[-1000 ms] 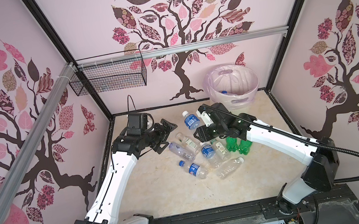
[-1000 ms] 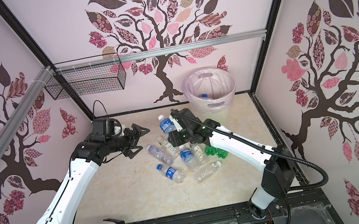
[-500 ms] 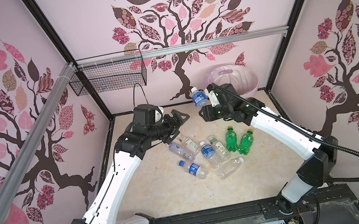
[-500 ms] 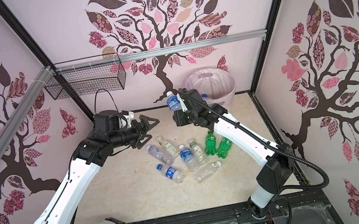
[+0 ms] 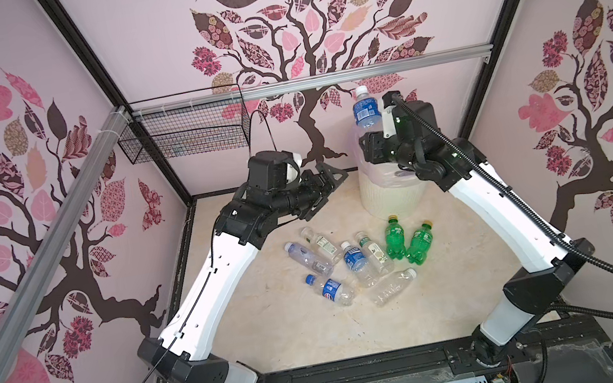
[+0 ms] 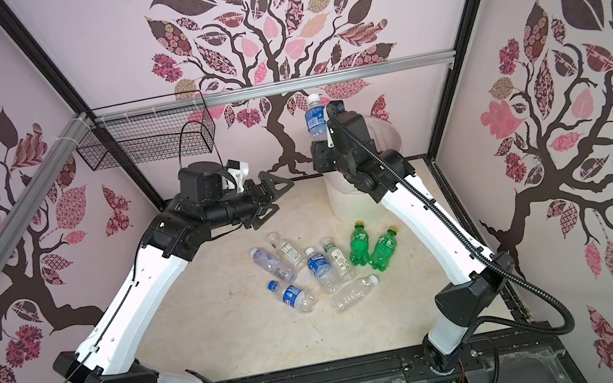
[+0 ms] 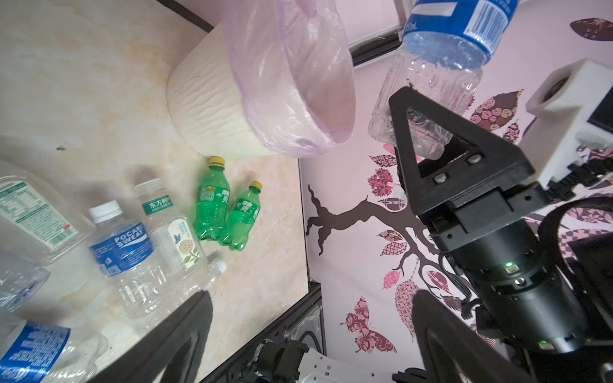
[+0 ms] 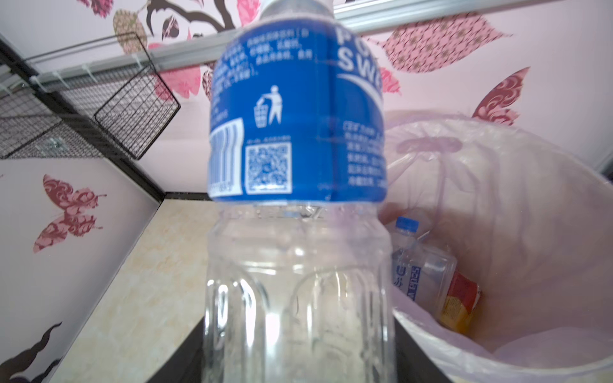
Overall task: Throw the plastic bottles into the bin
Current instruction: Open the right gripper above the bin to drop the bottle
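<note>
Back right on the counter [image 5: 278, 332] sits the bin [image 5: 389, 195], a cream ribbed tub with a pinkish bag [image 7: 298, 83] folded over its rim. From the right wrist cam I can look down into it. One blue-capped bottle [image 8: 411, 262] lies at the bottom, and right against it is a red-and-yellow labelled thing [image 8: 459, 298] that's too hidden for me to call.

The right fingers [image 7: 487, 156] are clamped on the lower body of a blue-label bottle [image 5: 366, 111], which is cap up and pretty much upright. It's raised by the bin's left rim, higher than the bag. Whether it's actually over the opening, I can't tell from these angles.

The left fingers [image 7: 179, 338] are spread wide with nothing in them. They hang above the counter to the left of the bin and point toward it.

The rest of the pile lies on the counter in front of the bin, eight in all. Two green bottles [image 5: 395, 239] with yellow caps lie side by side, touching, nearest the bin. Six clear bottles [image 5: 354, 258] are bunched just left of those, several touching each other. Their labels are blue, white and green, and one has no label at all.

A black wire basket [image 5: 194, 135] hangs off the rail at the back left. I can't make out what's in it.
</note>
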Controlling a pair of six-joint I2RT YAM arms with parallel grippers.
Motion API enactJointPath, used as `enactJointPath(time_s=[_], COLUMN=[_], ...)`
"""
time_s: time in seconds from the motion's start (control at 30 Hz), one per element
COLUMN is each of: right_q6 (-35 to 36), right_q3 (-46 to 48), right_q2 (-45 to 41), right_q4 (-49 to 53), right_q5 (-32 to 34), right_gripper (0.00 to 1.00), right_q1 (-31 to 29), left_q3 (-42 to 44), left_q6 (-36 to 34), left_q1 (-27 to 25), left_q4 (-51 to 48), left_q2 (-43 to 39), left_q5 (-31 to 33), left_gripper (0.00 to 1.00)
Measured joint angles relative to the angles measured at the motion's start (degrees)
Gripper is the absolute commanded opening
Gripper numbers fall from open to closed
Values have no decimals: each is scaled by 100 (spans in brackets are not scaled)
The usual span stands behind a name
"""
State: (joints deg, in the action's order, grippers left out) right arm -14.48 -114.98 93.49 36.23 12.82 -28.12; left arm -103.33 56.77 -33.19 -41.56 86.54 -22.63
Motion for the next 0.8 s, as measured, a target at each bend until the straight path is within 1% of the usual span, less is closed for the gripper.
enactJointPath(time_s=[0.17,0.37,0.43,0.53,0.63,0.67,0.7,0.73,0.8], right_q6=[136,450,544,667,728,713,647,518,280], right_q3=[-737,-2151,-2435,-2575,-2413,-2291,-2116,-1917,-1764], right_q2=[227,621,643,625,645,662,699,776,1088], right_q4=[2,-44,-127,-374,-579,-616,-671,-688,-575], right_q5=[446,946,1084,1263,1416,1440,1447,1429,1373], right_gripper=[43,43,45,47,48,51,57,71,92], right_q1=[94,122,122,125,155,186,247,352,605], left_q3=[-951,-1591,-1749,-1840,-1843,-1843,-1843,-1843,-1845], left_q6=[-94,-94,-133,-186,-249,-267,-282,-293,-328], left_q1=[-133,-155,-157,-157,-157,-157,-157,-157,-157], left_q4=[-46,-13,0,0,-9,-11,-20,-31,-66], left_q2=[452,678,734,763,787,800,822,844,879], left_q5=[151,238,254,269,258,249,238,225,195], left_gripper=[97,97,97,97,97,97,97,97,97])
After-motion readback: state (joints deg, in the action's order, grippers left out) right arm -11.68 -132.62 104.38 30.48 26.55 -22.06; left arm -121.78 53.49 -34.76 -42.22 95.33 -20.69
